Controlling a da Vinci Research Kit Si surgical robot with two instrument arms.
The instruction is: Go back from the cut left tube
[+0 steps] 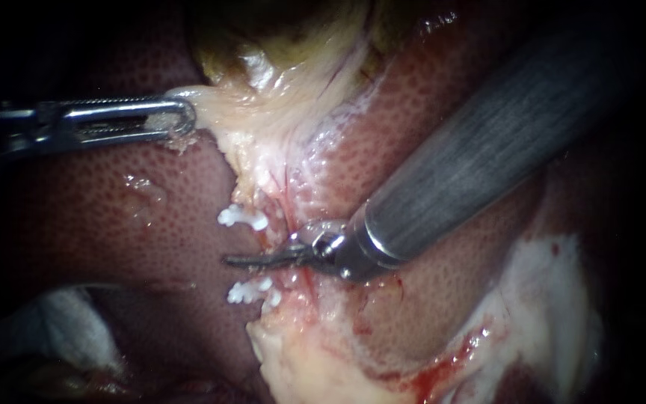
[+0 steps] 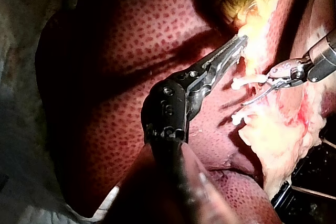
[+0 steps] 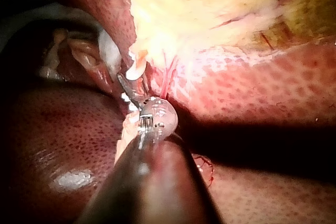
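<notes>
You are pulling the gallbladder (image 1: 214,105) taut with your left instrument (image 1: 181,116) at the upper left of the frame, its claw clenched on that pale tissue, so the stalk below is lying stretched. Your right instrument (image 1: 263,259), entering from the upper right, is resting its thin claw, closed and empty, at centre frame between the upper clips (image 1: 242,217) and the lower clips (image 1: 252,292), where the left tube (image 1: 269,233) appears parted. Backing out along the shaft looks simplest. The left wrist view is showing the curved tip clear of both clips. The right wrist view is showing liver (image 3: 52,156) close beside the shaft.
</notes>
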